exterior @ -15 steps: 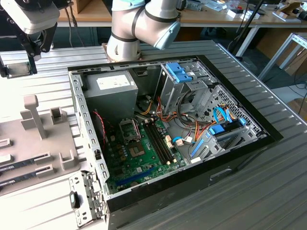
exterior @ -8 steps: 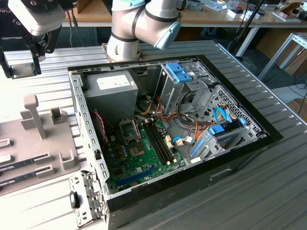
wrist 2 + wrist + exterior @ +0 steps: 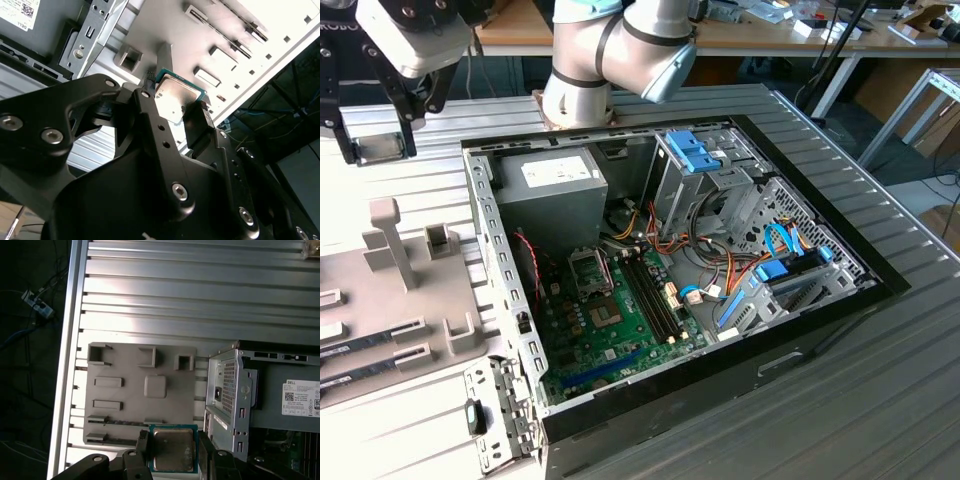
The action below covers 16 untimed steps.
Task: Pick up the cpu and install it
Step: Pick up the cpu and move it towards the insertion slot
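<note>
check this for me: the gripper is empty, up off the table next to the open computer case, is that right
Not quite: the gripper is not empty. The first wrist view shows it shut on the chip, whose silver top faces the camera. The rest holds: it is up off the table, next to the open computer case.

The arm (image 3: 620, 45) rises from its base at the far edge of the surface (image 3: 880, 400), with the big grey joint bent over and reaching toward the exterior view's left. Up by the surface's far corner on that side, the wrist (image 3: 415, 35) is tipped downward. Below it the black gripper (image 3: 378, 140) hangs above the surface. In both wrist views the jaws are clamped on opposite edges of the cpu (image 3: 175, 97), which sits flat between them.
</note>
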Each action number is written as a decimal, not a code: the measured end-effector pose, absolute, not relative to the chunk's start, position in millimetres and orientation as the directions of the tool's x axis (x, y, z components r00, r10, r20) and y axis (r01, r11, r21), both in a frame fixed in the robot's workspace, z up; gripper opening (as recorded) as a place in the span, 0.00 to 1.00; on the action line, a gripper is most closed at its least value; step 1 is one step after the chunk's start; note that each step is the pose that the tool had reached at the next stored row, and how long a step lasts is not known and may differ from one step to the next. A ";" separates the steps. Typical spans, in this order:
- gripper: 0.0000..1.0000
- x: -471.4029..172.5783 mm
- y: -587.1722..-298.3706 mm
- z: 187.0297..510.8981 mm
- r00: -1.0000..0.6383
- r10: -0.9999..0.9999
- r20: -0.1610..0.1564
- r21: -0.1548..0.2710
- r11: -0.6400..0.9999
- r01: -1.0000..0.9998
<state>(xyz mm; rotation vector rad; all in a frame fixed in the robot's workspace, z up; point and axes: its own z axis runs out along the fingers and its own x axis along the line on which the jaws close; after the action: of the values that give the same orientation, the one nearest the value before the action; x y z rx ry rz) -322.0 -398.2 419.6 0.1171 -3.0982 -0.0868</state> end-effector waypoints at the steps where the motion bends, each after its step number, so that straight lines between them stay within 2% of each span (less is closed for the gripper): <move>1: 0.47 -321.1 -398.3 419.3 -0.996 -0.076 0.038 0.057 0.996 -0.074; 16: 0.47 -301.8 -401.2 413.8 -0.996 -0.076 0.038 0.057 0.996 -0.074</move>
<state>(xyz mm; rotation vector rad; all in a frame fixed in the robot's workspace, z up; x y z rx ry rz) -301.8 -401.2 413.8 0.1170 -3.0983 -0.0868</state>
